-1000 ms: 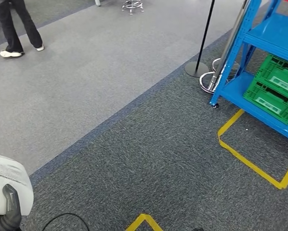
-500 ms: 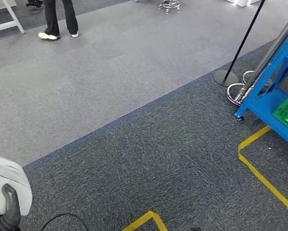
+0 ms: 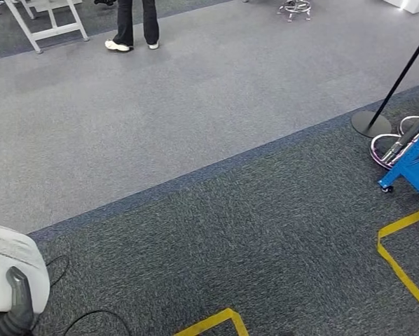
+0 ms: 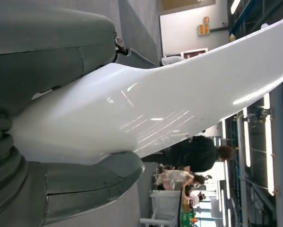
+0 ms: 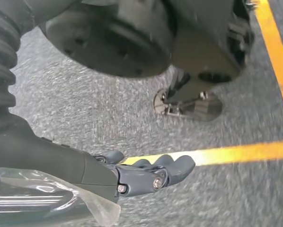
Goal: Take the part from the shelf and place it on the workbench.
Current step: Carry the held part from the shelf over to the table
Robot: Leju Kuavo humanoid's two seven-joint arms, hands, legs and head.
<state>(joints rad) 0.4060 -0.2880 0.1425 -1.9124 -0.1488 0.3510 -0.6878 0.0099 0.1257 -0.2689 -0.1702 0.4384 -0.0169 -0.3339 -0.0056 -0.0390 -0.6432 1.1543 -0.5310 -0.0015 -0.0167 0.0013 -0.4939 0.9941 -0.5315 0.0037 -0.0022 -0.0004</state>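
Grey carpet (image 3: 143, 133) fills the far half of the floor, and a darker carpet (image 3: 260, 238) the near half, the seam between them running from eight o'clock up to two o'clock. One person's legs (image 3: 136, 24) stand at eleven o'clock beside a white frame (image 3: 48, 21). One black pole on a round base (image 3: 374, 119) stands at two o'clock, just beside the blue shelf's foot (image 3: 408, 164) at three o'clock. Two yellow tape outlines mark the dark carpet, one at four o'clock (image 3: 403, 266), one at six (image 3: 212, 323). A black cable (image 3: 91, 316) loops at seven o'clock. Down at eight o'clock, the left hand (image 3: 14, 308) grips the white part (image 3: 9, 262), thumb and fingers clamped around its glossy body (image 4: 161, 109). The right hand (image 5: 147, 172) hangs over the carpet, fingers straight and together, holding nothing.
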